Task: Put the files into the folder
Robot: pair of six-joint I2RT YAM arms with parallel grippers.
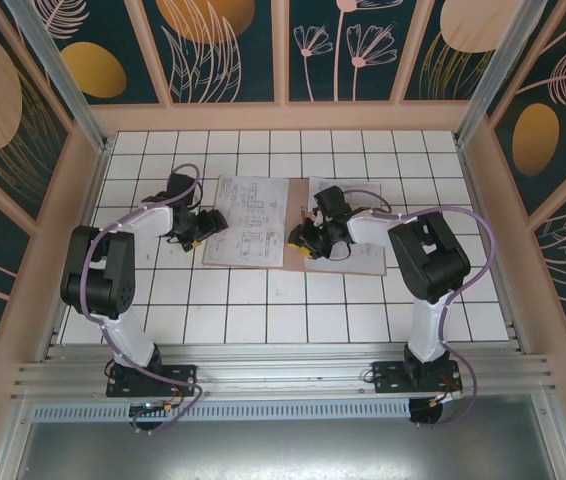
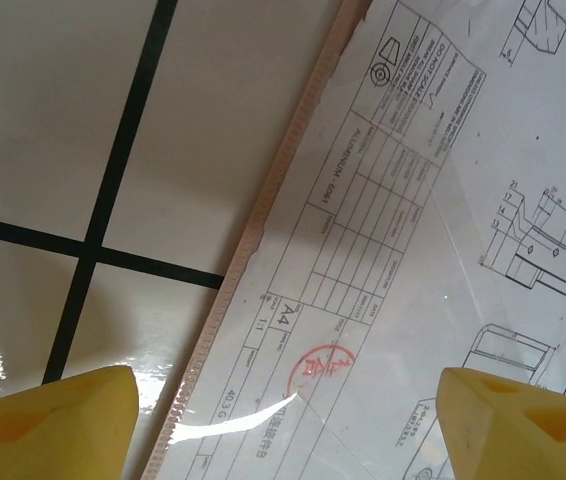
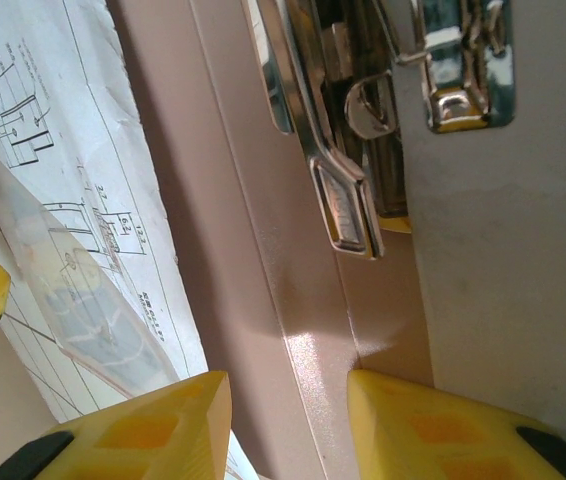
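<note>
**Left jaws wide over the folder's edge, right gripper at the fold**

The left gripper (image 1: pixel 200 228) (image 2: pixel 283 430) has its jaws spread wide with nothing between them. In its wrist view one yellow fingertip sits at 7 o'clock over the tiled table (image 2: pixel 43 120) and the other at 5 o'clock over a printed sheet. The folder (image 2: pixel 263 220) edge runs between them from 7 toward 12 o'clock.

The right gripper (image 1: pixel 308 238) (image 3: pixel 288 430) has its fingers set a narrow gap apart over the folder's (image 3: pixel 253 250) crease. Whether they pinch the card cannot be told. A metal clip (image 3: pixel 348 190) lies at 12 o'clock from them.

From above, the folder (image 1: pixel 358 266) lies open and flat at the middle of the table (image 1: pixel 263 310). The files (image 1: pixel 248 215) (image 2: pixel 413 250) (image 3: pixel 53 150) rest on both its leaves. The left gripper is at the folder's 9 o'clock edge and the right gripper is at the central fold.
</note>
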